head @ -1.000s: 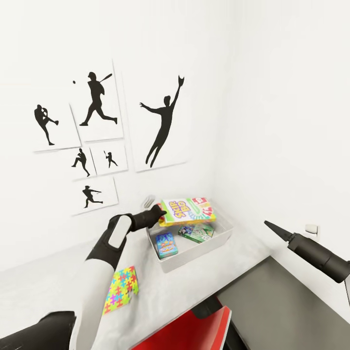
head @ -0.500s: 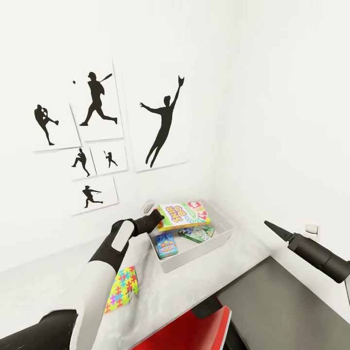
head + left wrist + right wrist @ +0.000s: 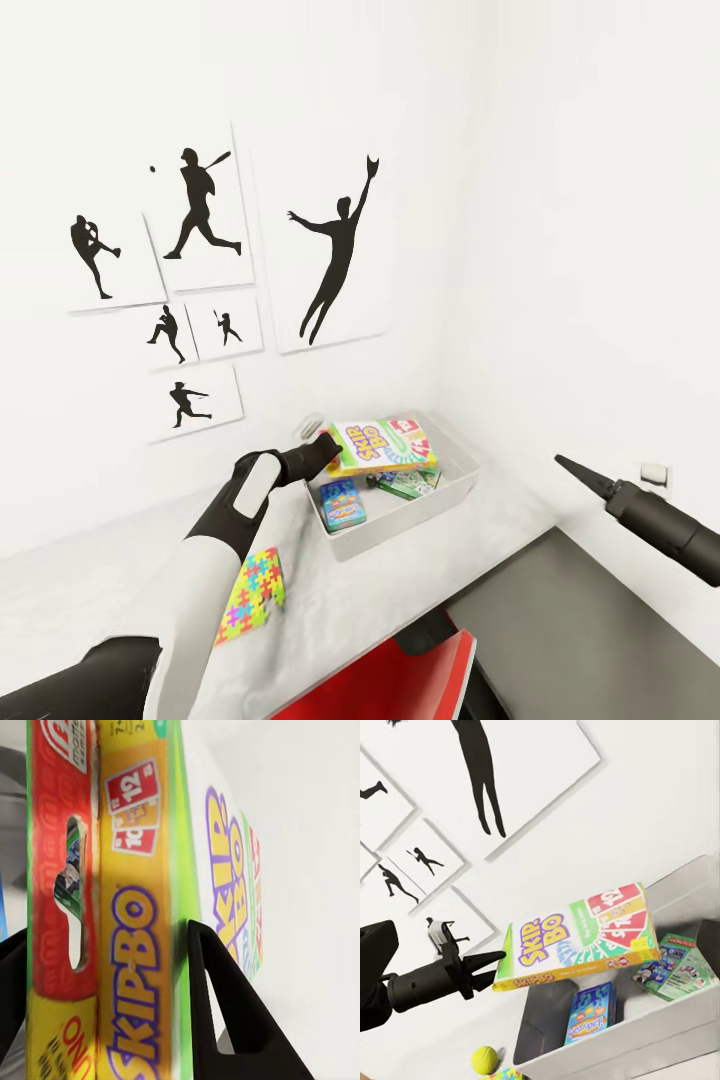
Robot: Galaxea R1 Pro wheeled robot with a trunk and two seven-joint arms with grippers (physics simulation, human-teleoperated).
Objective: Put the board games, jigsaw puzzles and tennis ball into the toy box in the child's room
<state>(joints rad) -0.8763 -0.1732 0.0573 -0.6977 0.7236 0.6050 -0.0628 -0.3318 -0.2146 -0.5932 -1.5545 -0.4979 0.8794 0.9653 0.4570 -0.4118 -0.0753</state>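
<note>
My left gripper point(image 3: 333, 446) is shut on one end of the long yellow-green-red Skip-Bo board game point(image 3: 385, 444), holding it tilted over the grey toy box point(image 3: 392, 530). In the left wrist view the game point(image 3: 139, 945) sits between black fingers point(image 3: 221, 1012). A blue board game point(image 3: 342, 503) and a green one point(image 3: 407, 482) lie inside the toy box. One jigsaw puzzle point(image 3: 250, 595) lies on the light grey table point(image 3: 90, 590). The tennis ball point(image 3: 484, 1059) rests beside the toy box wall point(image 3: 615, 1054). My right gripper point(image 3: 565, 464) hovers open, apart to the right.
Black baseball-silhouette prints point(image 3: 335, 255) hang on the white wall behind the table. The dark grey floor point(image 3: 600, 630) runs below my right arm. A red chair point(image 3: 400, 675) stands at the table's near edge. A wall socket point(image 3: 655, 473) sits at the right.
The left gripper has drawn back a little to the left and lowered the Skip-Bo game over the toy box. My right arm has shifted slightly right and down.
</note>
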